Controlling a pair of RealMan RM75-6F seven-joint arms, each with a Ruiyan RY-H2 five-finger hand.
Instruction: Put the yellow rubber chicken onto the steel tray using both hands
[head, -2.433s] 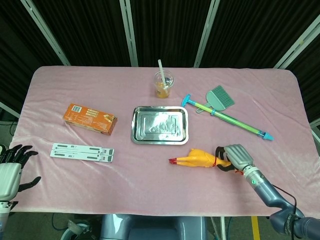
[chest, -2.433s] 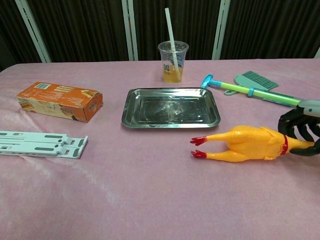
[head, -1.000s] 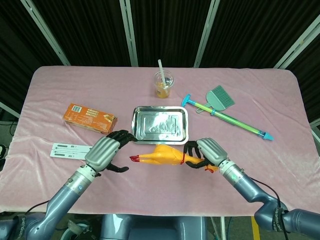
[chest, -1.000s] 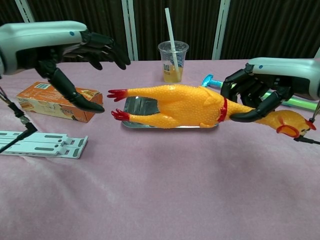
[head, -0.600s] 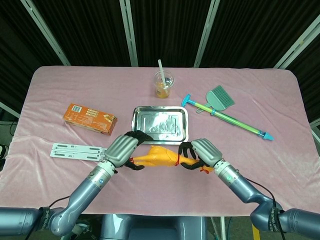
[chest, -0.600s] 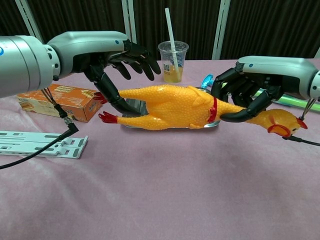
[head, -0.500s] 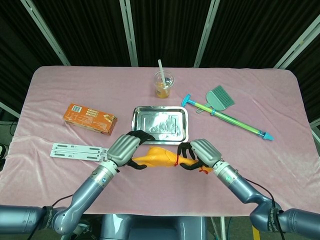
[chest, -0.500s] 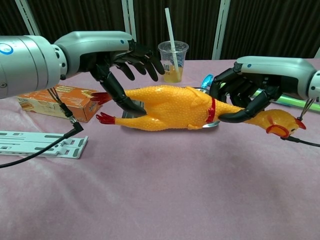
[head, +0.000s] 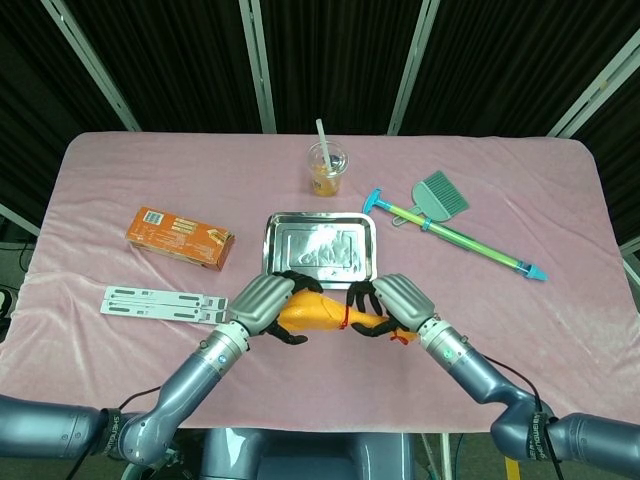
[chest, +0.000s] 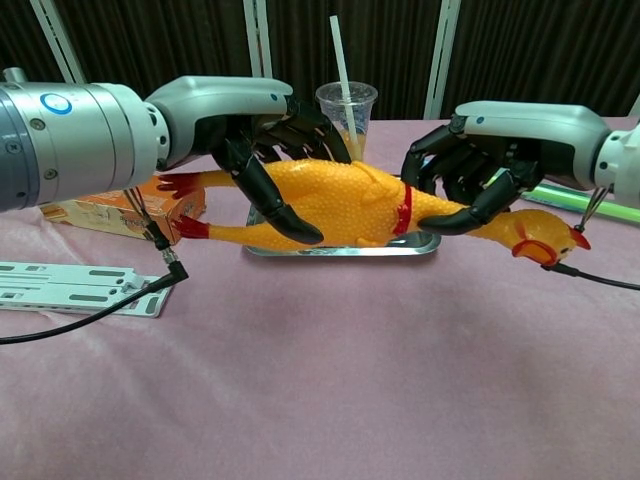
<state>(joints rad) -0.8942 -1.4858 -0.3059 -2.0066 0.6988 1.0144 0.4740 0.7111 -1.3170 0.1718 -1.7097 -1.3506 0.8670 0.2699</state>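
Both hands are on the chicken (chest: 345, 205) now, and it hangs clear of the cloth, just on the near side of the tray (head: 271, 262). The left hand (head: 262, 304) wraps the body toward the legs end, fingers curled over and under it; the right hand (head: 390, 300) clamps the neck beside the red collar, head poking out past it.

To do this well, carry it straight away from the robot, level, until the body sits over the tray's middle, then lower both ends together. The toy is long and soft, so I'd judge it will sag if one hand lets go first, and the head could end up lying over the rim.

Beyond the tray stands a cup (head: 326, 170) with a straw, so don't overshoot. An orange box (head: 180, 237) and a white strip (head: 164, 304) lie left of the tray, a dustpan-and-brush set (head: 441, 210) to its right. Pink cloth (chest: 330, 390) covers the table; black curtains with pale poles close off the back.
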